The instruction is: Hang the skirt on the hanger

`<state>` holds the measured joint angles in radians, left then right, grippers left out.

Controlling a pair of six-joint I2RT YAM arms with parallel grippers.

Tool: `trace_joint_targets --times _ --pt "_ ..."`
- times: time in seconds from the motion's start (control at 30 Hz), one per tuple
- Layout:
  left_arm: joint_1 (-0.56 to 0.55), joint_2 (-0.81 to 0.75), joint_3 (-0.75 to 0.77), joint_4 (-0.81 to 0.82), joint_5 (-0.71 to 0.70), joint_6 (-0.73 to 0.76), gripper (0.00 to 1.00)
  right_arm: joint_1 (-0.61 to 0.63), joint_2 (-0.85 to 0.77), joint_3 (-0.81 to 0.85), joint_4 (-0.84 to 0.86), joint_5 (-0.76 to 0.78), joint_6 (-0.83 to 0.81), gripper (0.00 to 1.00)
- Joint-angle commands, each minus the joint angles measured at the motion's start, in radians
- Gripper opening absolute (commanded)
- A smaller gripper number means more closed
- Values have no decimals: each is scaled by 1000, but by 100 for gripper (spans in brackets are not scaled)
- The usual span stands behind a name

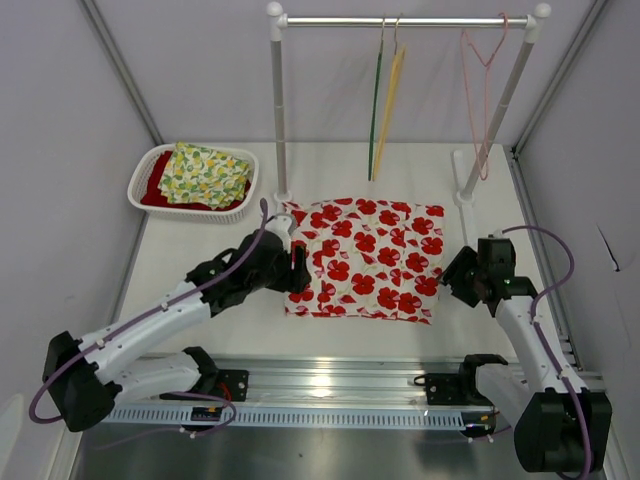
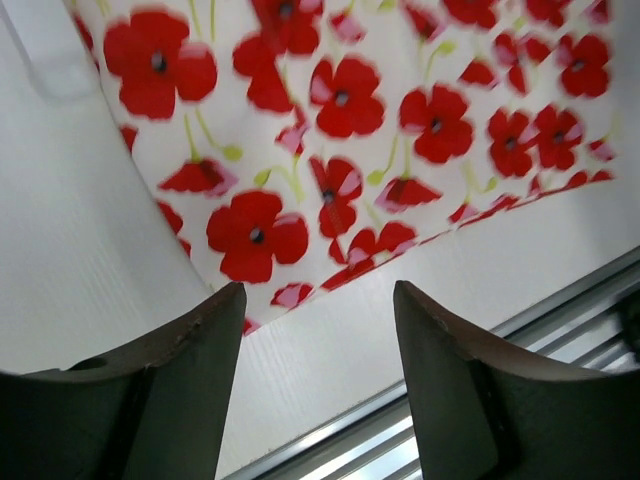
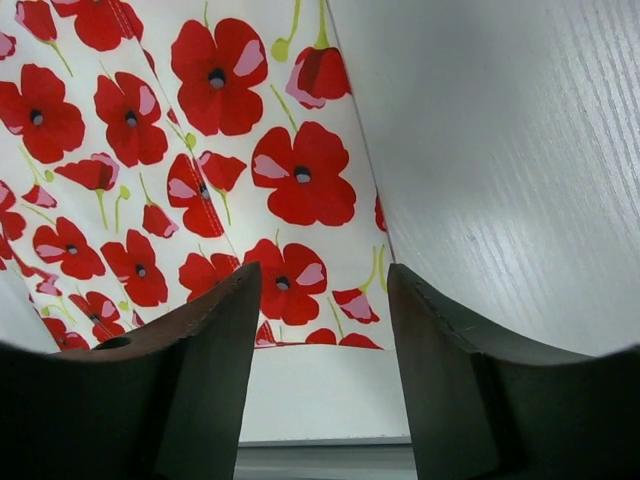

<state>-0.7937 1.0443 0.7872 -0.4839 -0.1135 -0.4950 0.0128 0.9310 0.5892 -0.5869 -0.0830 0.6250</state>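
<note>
Skirt point(image 1: 362, 258) of white fabric printed with red poppies is spread flat near the middle of the white wood-grain counter point(image 1: 200, 262), below the foot of the clothes rack. Its near edge is seen lying smooth against the counter in both wrist views.

The dark left fingers point(image 2: 190, 340) are held apart at the skirt's left edge, with nothing between them. Bare counter and the skirt's near corner are seen through the gap. The cloth is not touched. The dark right fingers point(image 3: 210, 320) are likewise held apart and empty, just beside the skirt's right edge.

Behind the skirt, a white-posted rack with a silver metal bar point(image 1: 410, 20) is stood on the counter. From the bar are hung a thin green hanger point(image 1: 377, 100) and a pale yellow hanger point(image 1: 389, 100), touching or nearly so and seen edge-on. A pink wire hanger point(image 1: 483, 62) is hung well apart to their right.

At the far left corner a white plastic basket point(image 1: 141, 176) is set. A folded cloth with a yellow-green print point(image 1: 203, 172) is held in it, over a red cloth point(image 1: 156, 193).

A ribbed silver metal rail point(image 1: 330, 385) is run along the near edge. The counter is enclosed by plain pale grey walls point(image 1: 60, 150).
</note>
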Motion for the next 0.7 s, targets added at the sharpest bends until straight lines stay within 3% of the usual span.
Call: trace_joint_targets --times 0.0,0.3,0.47,0.67 --pt "2 -30 174 19 -35 68 69 -2 -24 84 4 23 -8 61" --pt "11 218 783 135 -218 233 67 -4 -38 204 -22 -57 -25 53" --pt "56 391 914 361 -198 260 66 -4 -44 222 -39 -63 -47 51" --pt "63 618 1118 491 -193 348 67 -4 -57 222 -25 -109 -45 49"
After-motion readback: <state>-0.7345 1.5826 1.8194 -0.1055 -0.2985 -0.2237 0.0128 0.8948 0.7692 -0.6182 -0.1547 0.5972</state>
